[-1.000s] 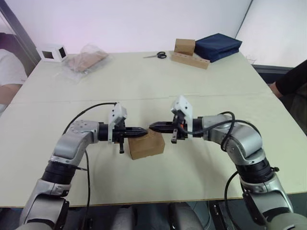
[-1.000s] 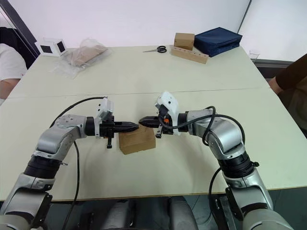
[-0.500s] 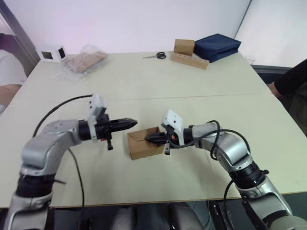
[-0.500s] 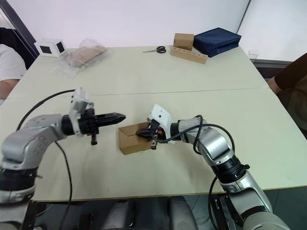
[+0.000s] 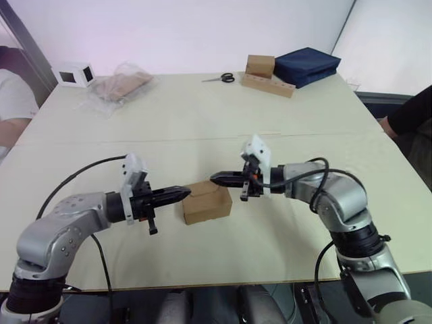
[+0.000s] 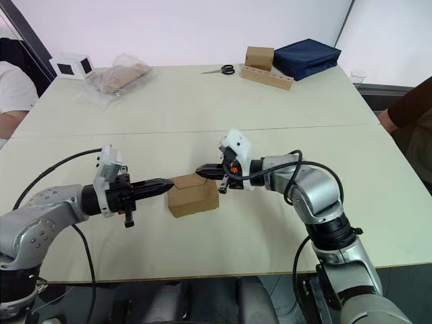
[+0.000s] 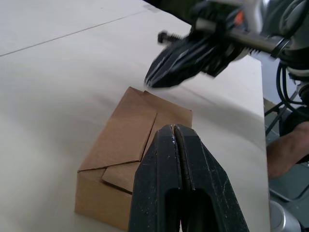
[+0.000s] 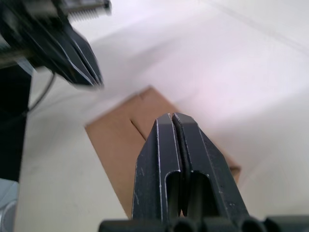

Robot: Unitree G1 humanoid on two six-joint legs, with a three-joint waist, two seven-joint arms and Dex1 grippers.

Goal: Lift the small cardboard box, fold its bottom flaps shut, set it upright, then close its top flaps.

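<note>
The small cardboard box sits on the table between the two arms, its top flaps folded down; the right gripper is just above the box's far edge, fingers pressed together and empty. The left gripper, one of two, has come in to the box's left top corner, also closed on nothing; whether it touches the cardboard is unclear.

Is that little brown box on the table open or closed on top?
Closed: the small cardboard box has its top flaps folded flat, meeting along a seam, with nothing of the inside showing.
</note>
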